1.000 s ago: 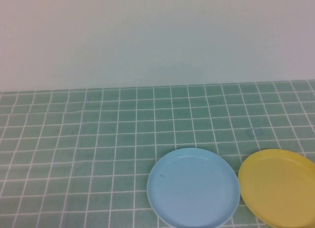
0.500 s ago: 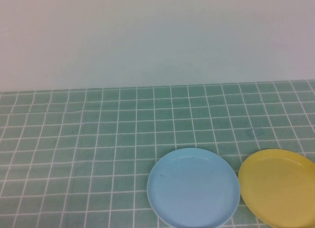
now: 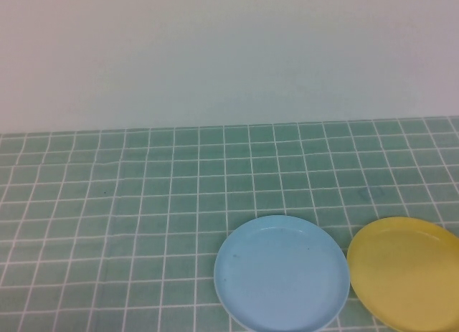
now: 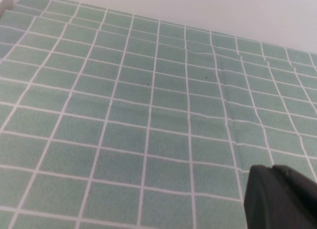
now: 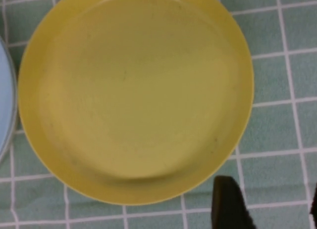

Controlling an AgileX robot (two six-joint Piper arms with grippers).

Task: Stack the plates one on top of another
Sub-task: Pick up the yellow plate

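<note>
Two plates lie side by side on the green tiled cloth near the front edge in the high view: a light blue plate (image 3: 282,272) and, to its right, a yellow plate (image 3: 405,271). Neither arm shows there. The right wrist view looks straight down on the yellow plate (image 5: 136,90), with a sliver of the blue plate (image 5: 4,100) at the picture's edge. My right gripper (image 5: 269,189) is part open well above the yellow plate's rim, with only cloth between its fingers. My left gripper (image 4: 272,168) is shut and empty over bare tiles.
The green tiled cloth (image 3: 143,203) covers the table up to a plain pale wall (image 3: 229,52) at the back. The cloth has slight wrinkles (image 4: 225,100) in the left wrist view.
</note>
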